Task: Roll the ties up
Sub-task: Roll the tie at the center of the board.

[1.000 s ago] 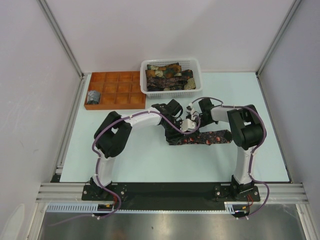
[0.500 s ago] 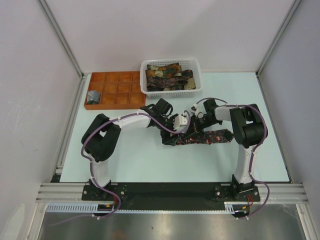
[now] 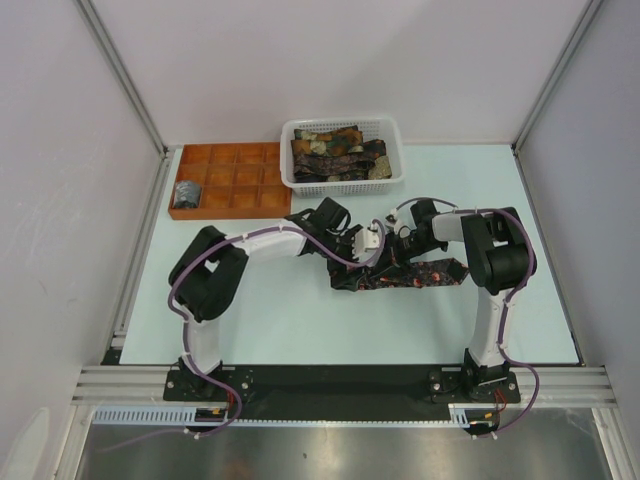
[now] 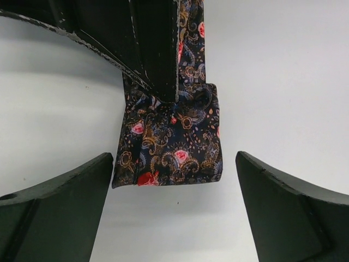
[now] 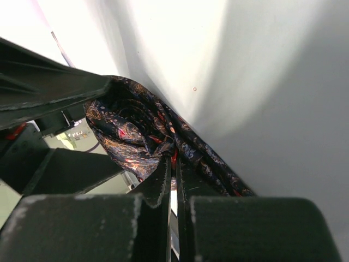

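Jaws of the right gripper (image 5: 173, 180) pinch the dark tie (image 4: 172, 136) — left gripper (image 4: 174, 213) spread wide around it — basket (image 3: 342, 152) behind.

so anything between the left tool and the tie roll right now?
Nothing visible. The left tool is open, its fingers either side of the rolled end of the dark tie, bare table between. The right tool, shut, pins the roll from the far side.

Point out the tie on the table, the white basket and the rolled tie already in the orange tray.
tie on the table (image 3: 432, 273): top external view, flat stretch right of the grippers.
white basket (image 3: 343, 183): top external view, near wall.
rolled tie (image 3: 186, 194): top external view, middle of the roll, tray's left column.
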Controlling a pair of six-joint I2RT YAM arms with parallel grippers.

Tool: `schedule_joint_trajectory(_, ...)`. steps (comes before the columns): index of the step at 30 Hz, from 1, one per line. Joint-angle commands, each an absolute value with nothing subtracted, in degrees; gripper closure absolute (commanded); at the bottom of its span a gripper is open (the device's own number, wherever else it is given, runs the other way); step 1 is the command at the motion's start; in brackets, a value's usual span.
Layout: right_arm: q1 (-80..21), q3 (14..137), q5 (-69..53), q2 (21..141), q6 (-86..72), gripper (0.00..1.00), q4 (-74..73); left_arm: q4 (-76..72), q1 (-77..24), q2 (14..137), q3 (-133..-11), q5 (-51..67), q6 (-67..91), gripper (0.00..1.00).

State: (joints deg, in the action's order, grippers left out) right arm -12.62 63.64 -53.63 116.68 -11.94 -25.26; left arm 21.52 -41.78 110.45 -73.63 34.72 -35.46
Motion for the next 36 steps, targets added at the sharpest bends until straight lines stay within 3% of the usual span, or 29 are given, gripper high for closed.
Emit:
schedule_joint_trajectory(1, -12.30, 62.23, -43.60, 119.53, -8.97, 1.00, -25.13, 18.99, -42.01, 110.31, -72.96, 34.46, -36.56, 0.00)
schedule_joint_trajectory(9, -12.39, 62.49, -44.30, 119.71, -7.91, 1.00, -25.93, 14.49, -36.56, 100.72, -64.87, 42.10, -38.21, 0.00)
schedule_joint_trajectory(21, -13.27, 63.02, -43.86, 121.29, -9.05, 1.00, -24.87, 19.95, -40.78, 110.91, -73.47, 39.90, -42.54, 0.04)
schedule_joint_trajectory(24, -13.53, 63.11, -43.77, 121.55, -8.79, 1.00, -24.79, 19.86, -40.96, 112.06, -74.27, 40.17, -42.54, 0.12)
schedule_joint_trajectory(27, -14.06, 63.02, -44.03, 121.90, -9.49, 1.00, -24.17, 22.41, -41.31, 112.94, -75.32, 40.61, -43.41, 0.32)
schedule_joint_trajectory(28, -14.67, 62.93, -44.12, 121.82, -9.84, 1.00, -23.91, 22.76, -41.31, 112.50, -75.32, 40.34, -43.42, 0.43)
schedule_joint_trajectory(30, -15.38, 62.58, -45.17, 121.90, -11.77, 1.00, -22.34, 24.34, -41.05, 111.63, -74.97, 39.47, -44.73, 0.52)
schedule_joint_trajectory(36, -20.12, 62.66, -49.48, 121.55, -19.24, 1.00, -16.01, 32.24, -38.76, 107.85, -75.76, 38.94, -49.38, 0.61)
